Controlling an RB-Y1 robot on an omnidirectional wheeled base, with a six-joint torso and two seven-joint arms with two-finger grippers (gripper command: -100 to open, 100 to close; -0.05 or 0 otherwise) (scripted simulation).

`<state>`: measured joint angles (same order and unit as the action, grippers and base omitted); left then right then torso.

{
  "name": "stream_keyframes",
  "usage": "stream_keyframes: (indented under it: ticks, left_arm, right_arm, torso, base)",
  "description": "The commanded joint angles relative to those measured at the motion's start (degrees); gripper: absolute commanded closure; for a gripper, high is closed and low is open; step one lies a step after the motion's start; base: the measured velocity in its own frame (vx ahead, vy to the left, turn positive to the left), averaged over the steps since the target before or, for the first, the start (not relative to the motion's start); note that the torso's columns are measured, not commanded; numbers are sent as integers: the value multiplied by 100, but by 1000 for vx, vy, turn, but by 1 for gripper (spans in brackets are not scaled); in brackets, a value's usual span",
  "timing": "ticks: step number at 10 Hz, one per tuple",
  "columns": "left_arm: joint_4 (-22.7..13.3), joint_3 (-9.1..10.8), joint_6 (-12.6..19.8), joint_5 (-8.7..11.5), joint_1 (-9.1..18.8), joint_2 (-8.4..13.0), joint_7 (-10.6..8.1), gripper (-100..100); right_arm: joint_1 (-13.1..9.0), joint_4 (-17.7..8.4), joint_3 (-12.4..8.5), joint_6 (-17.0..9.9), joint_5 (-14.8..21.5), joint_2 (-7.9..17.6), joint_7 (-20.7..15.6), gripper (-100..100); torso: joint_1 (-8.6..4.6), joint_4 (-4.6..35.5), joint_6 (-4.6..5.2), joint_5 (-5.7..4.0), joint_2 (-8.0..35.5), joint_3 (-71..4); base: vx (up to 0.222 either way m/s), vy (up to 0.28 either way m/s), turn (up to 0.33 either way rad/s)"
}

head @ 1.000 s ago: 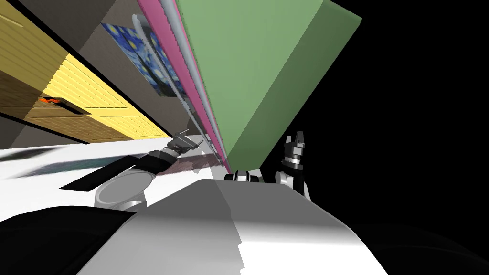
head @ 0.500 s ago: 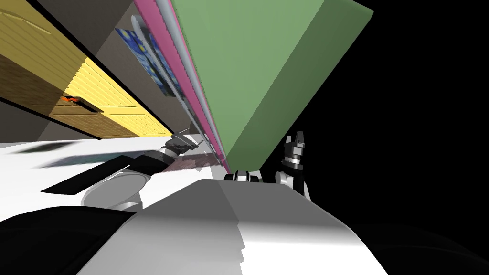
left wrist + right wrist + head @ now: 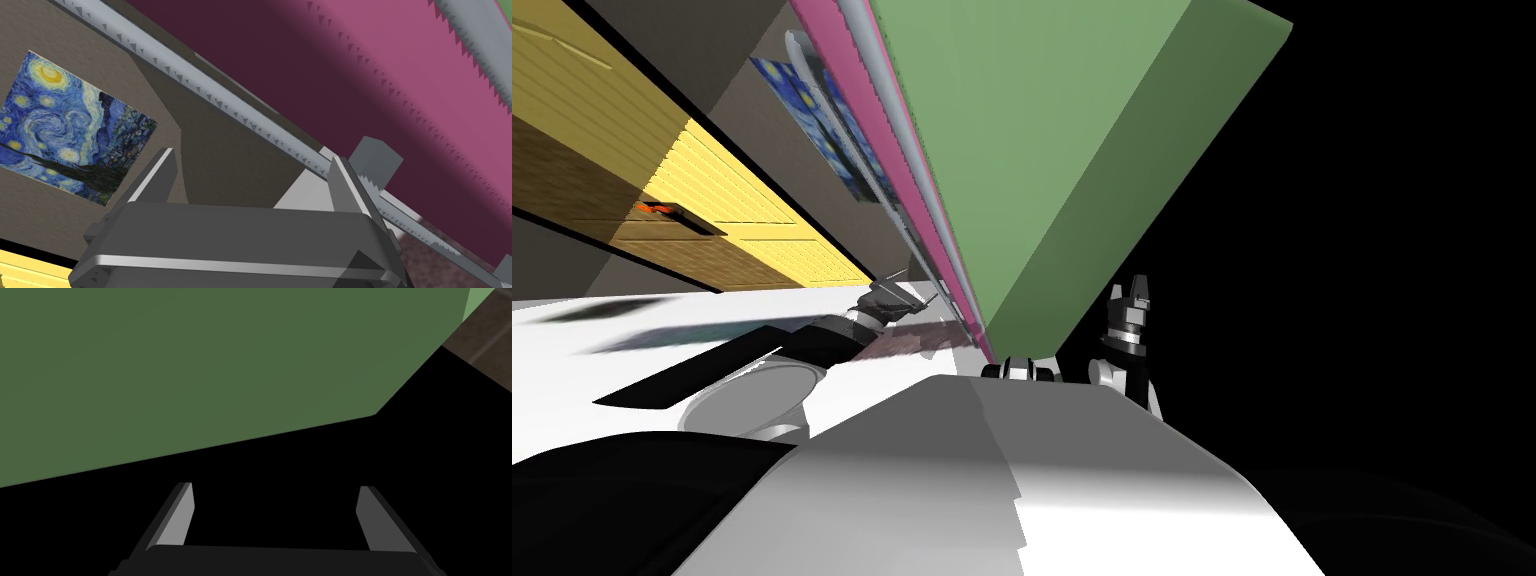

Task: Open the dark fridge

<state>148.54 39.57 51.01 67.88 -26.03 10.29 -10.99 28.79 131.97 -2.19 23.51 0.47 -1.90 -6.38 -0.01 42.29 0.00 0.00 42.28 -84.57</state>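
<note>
The green fridge point(image 3: 1072, 150) is seen at twelve o'clock, its pink door point(image 3: 350, 85) edge-on toward eleven. The left gripper point(image 3: 252, 156) is held wide open, one fingertip point(image 3: 340, 167) just beside the door's grey handle bar point(image 3: 235, 112); a painting point(image 3: 70, 125) is shown beyond. At one o'clock the right gripper point(image 3: 275, 488) is spread wide near the fridge's side, a black area beyond it.

2 hands: left hand point(image 3: 252, 157), right hand point(image 3: 276, 487); 1 green fridge point(image 3: 1032, 150); 1 painting point(image 3: 75, 130).
</note>
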Motion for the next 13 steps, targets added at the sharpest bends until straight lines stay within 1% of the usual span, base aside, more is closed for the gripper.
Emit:
stream_keyframes:
  ticks: [1,3,4,7,8,9,10,11,12,13]
  left_arm:
    - [0,0,0,0,0,0,0,-100]
    - [0,0,0,0,0,0,0,-100]
    - [42,90,48,57,-7,13,-40,-100]
    - [46,92,50,57,-8,10,-42,-100]
    - [46,93,51,58,-8,11,-42,100]
    - [32,67,98,170,18,54,12,100]
    - [32,67,98,170,18,54,12,100]
    - [18,41,145,282,44,98,65,100]
    - [18,41,145,282,44,98,65,100]
    - [4,14,193,394,70,141,119,100]
  right_arm:
    - [0,0,0,0,0,0,0,0]
    - [0,0,0,0,0,0,0,0]
    - [0,0,0,0,0,0,0,0]
    - [0,0,0,0,0,0,0,0]
    - [0,0,0,0,0,0,0,0]
    - [0,0,0,0,0,0,0,0]
    - [-1,0,-1,0,0,2,0,0]
    - [0,0,-2,0,0,2,0,0]
    - [0,0,-3,0,0,3,0,0]
    - [0,-1,-3,0,0,3,0,0]
  torso:
    - [-3,-1,0,-1,-3,-2]
    - [0,0,0,0,-1,-1]
    - [2,0,0,0,0,0]
    - [4,0,1,1,2,1]
    - [7,1,1,2,4,2]
    - [5,1,0,2,3,2]
    - [46,2,1,11,9,5]
    - [48,2,-1,16,6,4]
    - [44,1,1,13,6,3]
    - [9,0,-1,4,-1,0]
  base:
    - [4,-5,16]
    - [0,0,0]
    - [22,-25,96]
    - [8,-13,30]
    - [0,0,0]
    - [-29,141,-64]
    - [-29,205,-38]
    - [-42,265,-65]
    - [-32,247,-42]
    - [-33,272,-61]
